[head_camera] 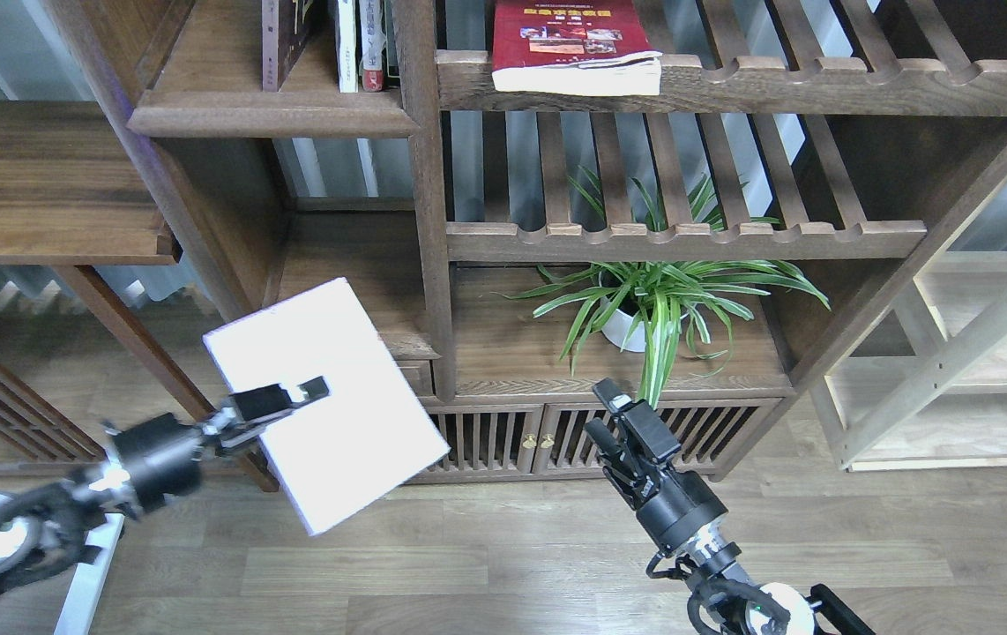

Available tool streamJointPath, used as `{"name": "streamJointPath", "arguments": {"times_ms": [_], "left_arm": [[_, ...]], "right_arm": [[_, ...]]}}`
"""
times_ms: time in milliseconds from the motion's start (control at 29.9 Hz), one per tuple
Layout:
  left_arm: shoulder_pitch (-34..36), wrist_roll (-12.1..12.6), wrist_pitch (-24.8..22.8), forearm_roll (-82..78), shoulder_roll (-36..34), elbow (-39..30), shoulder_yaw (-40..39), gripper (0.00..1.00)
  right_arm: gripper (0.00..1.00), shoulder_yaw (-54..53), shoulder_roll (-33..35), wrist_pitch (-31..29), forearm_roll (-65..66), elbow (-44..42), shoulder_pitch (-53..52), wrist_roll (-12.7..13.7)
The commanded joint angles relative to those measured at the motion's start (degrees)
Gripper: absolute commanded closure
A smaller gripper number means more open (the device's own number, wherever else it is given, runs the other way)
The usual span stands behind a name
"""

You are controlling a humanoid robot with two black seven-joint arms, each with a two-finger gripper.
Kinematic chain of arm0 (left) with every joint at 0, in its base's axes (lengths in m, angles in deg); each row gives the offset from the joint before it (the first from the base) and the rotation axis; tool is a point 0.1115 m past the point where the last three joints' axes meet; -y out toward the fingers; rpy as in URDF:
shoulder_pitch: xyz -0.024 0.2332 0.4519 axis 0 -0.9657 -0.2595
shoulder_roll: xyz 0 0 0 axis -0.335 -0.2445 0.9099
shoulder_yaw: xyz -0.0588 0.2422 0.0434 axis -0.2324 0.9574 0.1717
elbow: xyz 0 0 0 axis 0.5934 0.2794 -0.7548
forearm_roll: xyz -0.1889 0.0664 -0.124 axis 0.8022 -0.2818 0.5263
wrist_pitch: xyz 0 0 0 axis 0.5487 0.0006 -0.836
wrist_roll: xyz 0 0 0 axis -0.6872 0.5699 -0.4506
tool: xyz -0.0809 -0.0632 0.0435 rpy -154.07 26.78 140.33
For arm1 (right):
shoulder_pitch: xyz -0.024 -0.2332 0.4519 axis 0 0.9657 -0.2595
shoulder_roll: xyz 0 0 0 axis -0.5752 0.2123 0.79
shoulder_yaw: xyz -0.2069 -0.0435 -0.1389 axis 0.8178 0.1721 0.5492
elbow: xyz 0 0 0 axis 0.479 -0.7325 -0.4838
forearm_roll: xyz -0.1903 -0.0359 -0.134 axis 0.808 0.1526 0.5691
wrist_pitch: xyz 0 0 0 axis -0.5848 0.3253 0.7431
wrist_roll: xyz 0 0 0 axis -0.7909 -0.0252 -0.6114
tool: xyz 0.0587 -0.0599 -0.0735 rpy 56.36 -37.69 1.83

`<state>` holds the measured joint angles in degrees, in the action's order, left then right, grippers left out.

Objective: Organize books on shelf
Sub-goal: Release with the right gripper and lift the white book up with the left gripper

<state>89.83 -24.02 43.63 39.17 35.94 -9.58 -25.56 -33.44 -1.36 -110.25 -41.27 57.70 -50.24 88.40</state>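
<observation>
My left gripper [292, 401] is shut on the left edge of a plain white book [327, 401], held tilted in the air in front of the low part of the bookcase. My right gripper [614, 414] is off the book, to its right in front of the cabinet; it holds nothing and its fingers look slightly apart. A red book with a yellow title [576, 48] lies flat on the upper slatted rack. A maroon-brown book [281, 44] and thin white and red spines [361, 44] stand on the solid dark shelf [270, 113] at the upper left.
A potted spider plant [658, 304] stands on the cabinet top under the slatted rack [689, 240]. The cabinet has slatted doors [503, 437]. A wide dark board [45, 185] juts out at left. A pale wood shelving unit [980, 370] stands at right.
</observation>
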Motion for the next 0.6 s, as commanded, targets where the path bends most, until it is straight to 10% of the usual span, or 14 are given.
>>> {"name": "streamJointPath", "arguments": {"times_ms": [0,568], "left_arm": [[-1.6,0.0,0.0,-4.5,-5.1,-5.0,-6.2,0.99],[-0.1,0.8,0.0,-19.8,-6.4,-13.0,-34.8,1.0]], "right_arm": [[0.04,0.2,0.0,0.0,0.4,-6.0,-0.9,0.1],[0.04,3.1,1.1,0.0,2.6,-14.1,-2.8,0.3]]}}
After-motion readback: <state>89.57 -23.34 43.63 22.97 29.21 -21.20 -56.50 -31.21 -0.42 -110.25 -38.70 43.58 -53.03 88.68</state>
